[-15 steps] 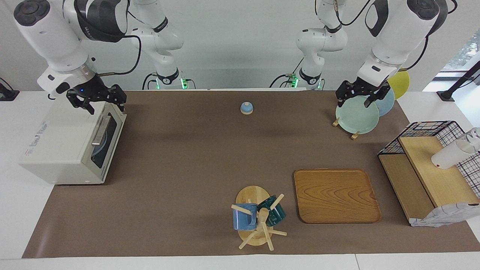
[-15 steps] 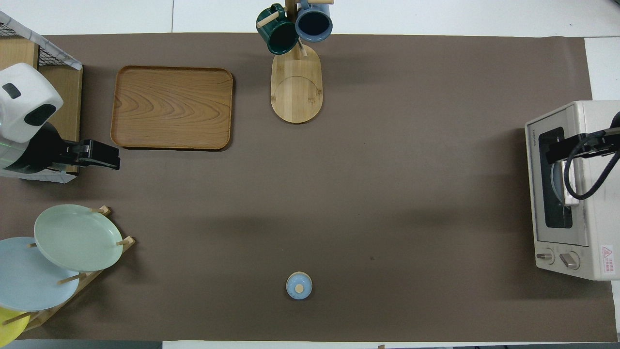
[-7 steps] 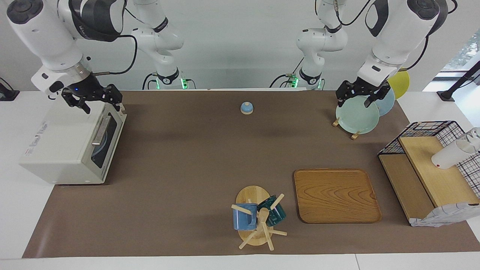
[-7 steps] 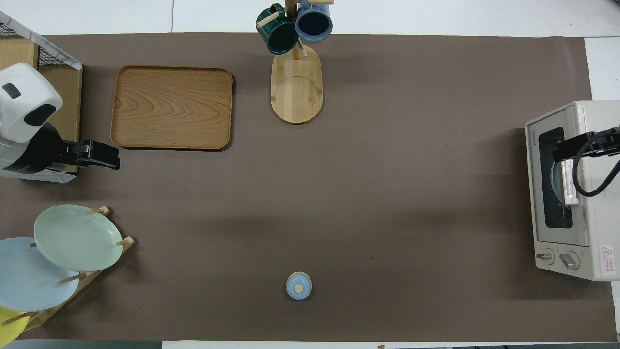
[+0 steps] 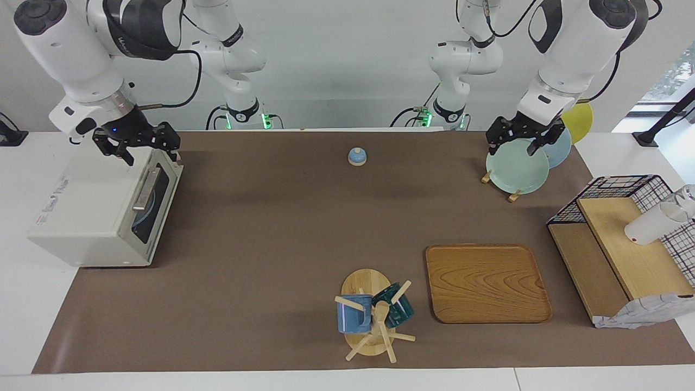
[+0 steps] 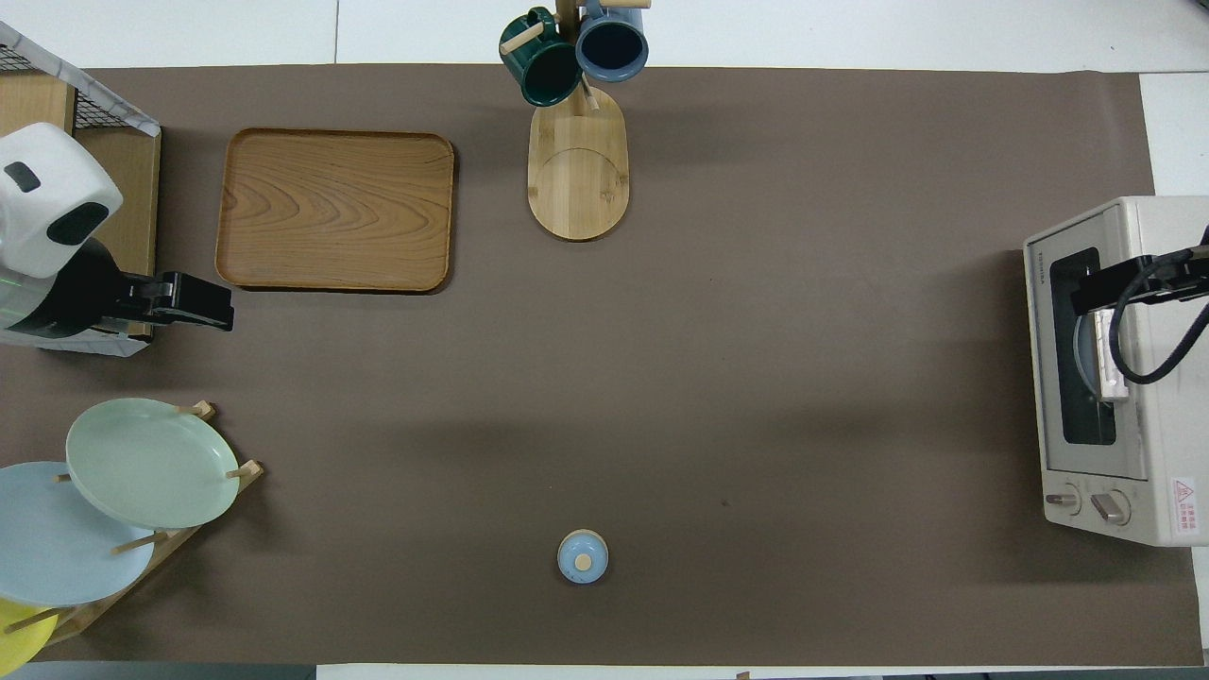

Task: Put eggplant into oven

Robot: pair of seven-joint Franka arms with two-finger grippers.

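Note:
The eggplant is out of view in both views. The off-white oven [image 5: 92, 212] stands at the right arm's end of the table, its dark glass door [image 5: 149, 203] closed and the metal bar handle [image 5: 142, 190] across it. It also shows in the overhead view [image 6: 1171, 425]. A pale round plate shows through the glass. My right gripper [image 5: 138, 145] hangs over the oven's top edge above the door, and it also shows in the overhead view [image 6: 1124, 288]. My left gripper [image 5: 519, 138] waits in the air over the plate rack [image 5: 516, 168].
A small blue lidded pot [image 5: 357, 156] sits near the robots at mid-table. A wooden tray [image 5: 486, 282] and a mug tree [image 5: 374, 317] with two mugs lie farther out. A black wire basket shelf [image 5: 619, 244] with a white cup stands at the left arm's end.
My right gripper drifted slightly over the oven's top and back, with little net movement. The oven door stays closed. The left arm has not moved.

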